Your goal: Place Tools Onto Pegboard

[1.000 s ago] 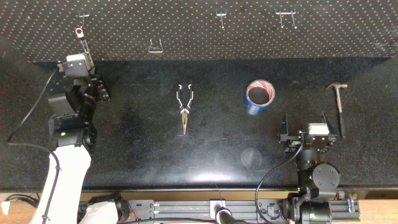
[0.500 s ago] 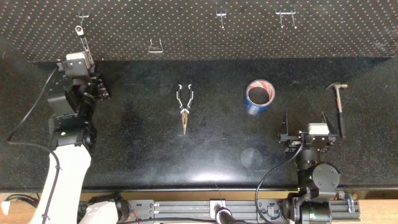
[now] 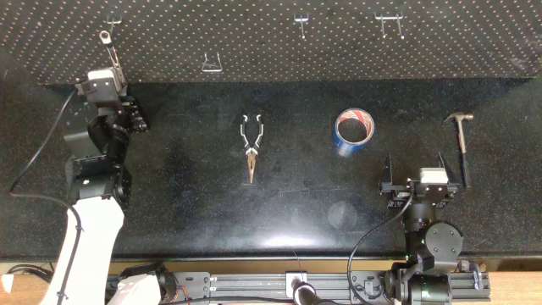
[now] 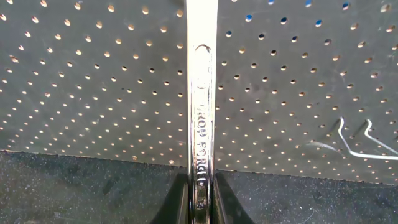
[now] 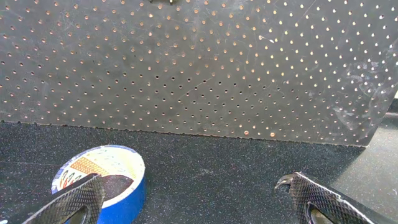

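Observation:
My left gripper (image 3: pixel 119 78) is at the far left of the table's back edge, shut on a silver wrench (image 3: pixel 111 53). The wrench stands up against the pegboard (image 3: pixel 271 51), its ring end just below a small hook (image 3: pixel 114 19). In the left wrist view the wrench shaft (image 4: pixel 202 93) rises from between my fingers (image 4: pixel 176 200) across the perforated board. Pliers (image 3: pixel 251 144) lie at the table's middle, a blue tape roll (image 3: pixel 354 129) right of them, a hammer (image 3: pixel 461 135) at far right. My right gripper (image 3: pixel 415 172) rests open near the front, the tape roll (image 5: pixel 102 177) ahead of it.
More wire hooks sit on the pegboard: a wide one (image 3: pixel 212 63) left of centre, a single one (image 3: pixel 300 21) and a double one (image 3: pixel 389 23) to the right. The wide hook (image 4: pixel 360 140) is beside the wrench in the left wrist view. The black tabletop (image 3: pixel 186 186) lies bare between the tools.
My left gripper has raised the wrench slightly up the pegboard toward the hook. The right arm and the other tools have not moved.

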You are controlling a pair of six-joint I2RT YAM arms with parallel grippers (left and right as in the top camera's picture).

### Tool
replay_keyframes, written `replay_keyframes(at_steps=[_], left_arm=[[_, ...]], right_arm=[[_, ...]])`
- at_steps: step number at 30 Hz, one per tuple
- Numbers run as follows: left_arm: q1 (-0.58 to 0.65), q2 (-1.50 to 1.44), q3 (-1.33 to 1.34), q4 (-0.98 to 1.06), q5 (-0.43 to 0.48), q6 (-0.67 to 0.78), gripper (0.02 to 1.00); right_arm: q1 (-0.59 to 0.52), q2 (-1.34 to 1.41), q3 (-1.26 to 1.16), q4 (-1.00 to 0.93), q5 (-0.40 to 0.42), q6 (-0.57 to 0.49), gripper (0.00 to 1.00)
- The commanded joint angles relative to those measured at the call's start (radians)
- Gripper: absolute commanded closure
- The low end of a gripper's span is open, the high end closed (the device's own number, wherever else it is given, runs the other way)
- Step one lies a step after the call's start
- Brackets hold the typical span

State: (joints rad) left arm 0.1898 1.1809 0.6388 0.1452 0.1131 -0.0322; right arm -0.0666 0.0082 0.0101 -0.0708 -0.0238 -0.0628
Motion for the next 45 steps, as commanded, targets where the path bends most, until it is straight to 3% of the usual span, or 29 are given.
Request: replay_keyframes(at_steps=[1, 20, 23, 31, 45], left_arm=[[-0.001, -0.010, 0.029, -0.010, 0.004, -0.013, 0.989], [0.000, 0.019, 0.029, -0.005, -0.016, -0.024, 0.989], [0.000, 0.023, 0.029, 0.003, -0.056, -0.024, 0.991], [0.000, 0.055, 0.029, 0.032, -0.021, -0.024, 0.989], [0.000, 0.150, 0.029, 0.109, -0.036, -0.023, 0.991]], right_arm=[[-0.004, -0.007, -0.006, -0.002, 0.006, -0.006, 0.027], [-0.004, -0.007, -0.006, -0.002, 0.006, -0.006, 0.025], [-0.004, -0.007, -0.006, -0.002, 0.006, -0.006, 0.027], [-0.004, -0.007, -0.006, -0.002, 0.006, -0.006, 0.027], [-0.004, -0.007, -0.006, -0.002, 0.006, -0.006, 0.027]])
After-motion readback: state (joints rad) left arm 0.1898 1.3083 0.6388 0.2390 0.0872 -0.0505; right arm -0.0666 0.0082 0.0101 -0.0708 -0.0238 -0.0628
